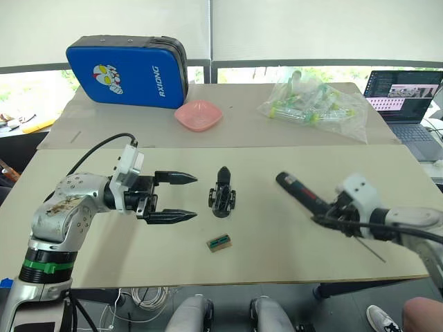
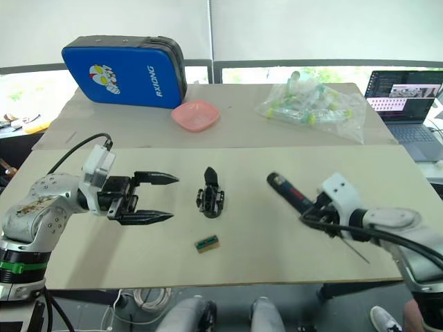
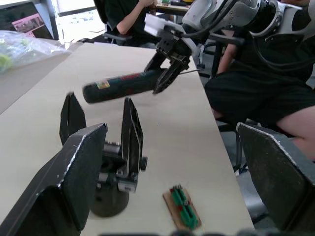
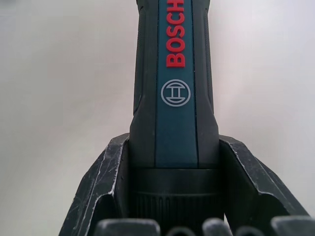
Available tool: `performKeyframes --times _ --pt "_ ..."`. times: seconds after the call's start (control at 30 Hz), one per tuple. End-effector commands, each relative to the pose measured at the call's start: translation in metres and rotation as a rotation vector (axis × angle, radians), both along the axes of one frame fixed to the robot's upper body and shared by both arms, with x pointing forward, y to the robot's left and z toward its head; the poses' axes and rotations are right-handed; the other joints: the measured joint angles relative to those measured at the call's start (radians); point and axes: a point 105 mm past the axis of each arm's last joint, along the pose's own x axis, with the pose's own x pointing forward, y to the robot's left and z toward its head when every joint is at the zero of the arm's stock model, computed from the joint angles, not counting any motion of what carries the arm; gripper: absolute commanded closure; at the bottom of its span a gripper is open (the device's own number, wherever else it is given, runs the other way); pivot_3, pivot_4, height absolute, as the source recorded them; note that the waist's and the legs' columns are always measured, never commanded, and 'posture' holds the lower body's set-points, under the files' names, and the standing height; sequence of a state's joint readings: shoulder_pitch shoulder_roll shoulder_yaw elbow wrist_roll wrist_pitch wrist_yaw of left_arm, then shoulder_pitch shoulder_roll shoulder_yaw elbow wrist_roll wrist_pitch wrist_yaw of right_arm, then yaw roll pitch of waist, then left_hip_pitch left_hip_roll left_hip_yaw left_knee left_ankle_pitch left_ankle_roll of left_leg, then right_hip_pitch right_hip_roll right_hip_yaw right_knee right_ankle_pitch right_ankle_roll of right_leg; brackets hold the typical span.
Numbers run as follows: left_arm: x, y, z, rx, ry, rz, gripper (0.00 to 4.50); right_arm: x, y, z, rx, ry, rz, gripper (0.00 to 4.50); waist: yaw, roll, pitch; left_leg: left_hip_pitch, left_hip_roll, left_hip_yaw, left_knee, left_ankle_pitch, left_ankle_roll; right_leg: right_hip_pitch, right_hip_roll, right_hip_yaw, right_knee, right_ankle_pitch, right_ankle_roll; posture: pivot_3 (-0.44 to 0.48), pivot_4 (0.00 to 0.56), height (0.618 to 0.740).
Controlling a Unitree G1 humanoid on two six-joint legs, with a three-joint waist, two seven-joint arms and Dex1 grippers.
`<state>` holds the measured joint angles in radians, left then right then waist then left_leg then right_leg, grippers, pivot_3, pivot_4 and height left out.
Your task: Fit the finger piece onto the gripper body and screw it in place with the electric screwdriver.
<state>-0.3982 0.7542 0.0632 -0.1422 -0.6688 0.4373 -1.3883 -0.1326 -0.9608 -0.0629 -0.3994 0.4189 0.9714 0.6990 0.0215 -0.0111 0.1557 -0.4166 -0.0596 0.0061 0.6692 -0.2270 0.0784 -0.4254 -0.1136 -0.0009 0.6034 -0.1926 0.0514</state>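
Note:
The gripper body [image 1: 223,194] stands on the table's middle. Two pointed black fingers rise from the gripper body [image 3: 115,167]; I cannot tell whether one of them is the finger piece. My left gripper [image 1: 195,196] is open just left of it raised above the table, tips pointing at it with a small gap. My right gripper [image 1: 325,216] is shut on the electric screwdriver [image 1: 297,190], low over the table to the body's right. The screwdriver's [image 4: 177,98] thick end points toward the body and its thin bit trails toward the near right edge.
A small tan-and-green block [image 1: 220,243] lies in front of the body. At the back are a blue case [image 1: 128,69], a pink bowl [image 1: 198,115], a plastic bag of parts [image 1: 311,104] and a laptop [image 1: 405,97]. A person [image 3: 275,93] sits by the table's right side.

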Motion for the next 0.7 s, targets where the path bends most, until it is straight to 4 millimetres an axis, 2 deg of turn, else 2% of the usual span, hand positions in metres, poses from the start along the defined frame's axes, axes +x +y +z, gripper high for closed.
performKeyframes --times 0.03,0.37,0.43,0.57,0.7 --pt "-0.001 0.004 0.004 0.015 -0.053 0.002 0.0 0.008 0.003 0.006 -0.04 -0.07 0.017 2.53 -0.001 0.0 0.0 -0.001 0.0 0.0 0.001 0.0 0.001 0.0 0.0 0.001 -0.001 0.0 0.0 0.0 0.15 0.74" --pt "-0.001 0.0 0.002 0.002 -0.049 0.015 0.0 0.014 0.005 -0.007 -0.001 -0.022 0.037 2.53 -0.009 0.0 0.0 -0.003 0.001 0.0 0.007 -0.001 0.002 -0.001 0.001 0.0 0.001 0.002 0.002 0.0 0.15 0.74" --pt "-0.002 -0.001 0.002 0.003 -0.049 0.015 0.0 0.013 0.004 -0.006 -0.001 -0.015 0.041 1.5 -0.009 0.0 0.0 -0.003 0.001 0.0 0.007 -0.001 0.002 -0.001 0.001 0.001 0.001 0.002 0.002 0.0 0.15 0.74" --pt "-0.003 0.0 0.002 0.008 -0.05 0.017 0.0 0.013 0.001 0.003 -0.027 -0.024 0.056 0.12 -0.009 0.0 0.0 -0.003 0.001 0.0 0.007 -0.001 0.002 -0.001 0.001 0.0 0.001 0.002 0.002 0.0 0.15 0.74" --pt "-0.001 0.001 0.004 0.012 -0.062 0.019 0.0 0.006 -0.002 0.022 -0.1 0.016 0.109 0.02 -0.009 0.0 0.0 -0.004 0.001 0.0 0.008 -0.001 0.002 -0.002 0.0 0.0 0.001 0.002 0.002 0.0 0.15 0.74"
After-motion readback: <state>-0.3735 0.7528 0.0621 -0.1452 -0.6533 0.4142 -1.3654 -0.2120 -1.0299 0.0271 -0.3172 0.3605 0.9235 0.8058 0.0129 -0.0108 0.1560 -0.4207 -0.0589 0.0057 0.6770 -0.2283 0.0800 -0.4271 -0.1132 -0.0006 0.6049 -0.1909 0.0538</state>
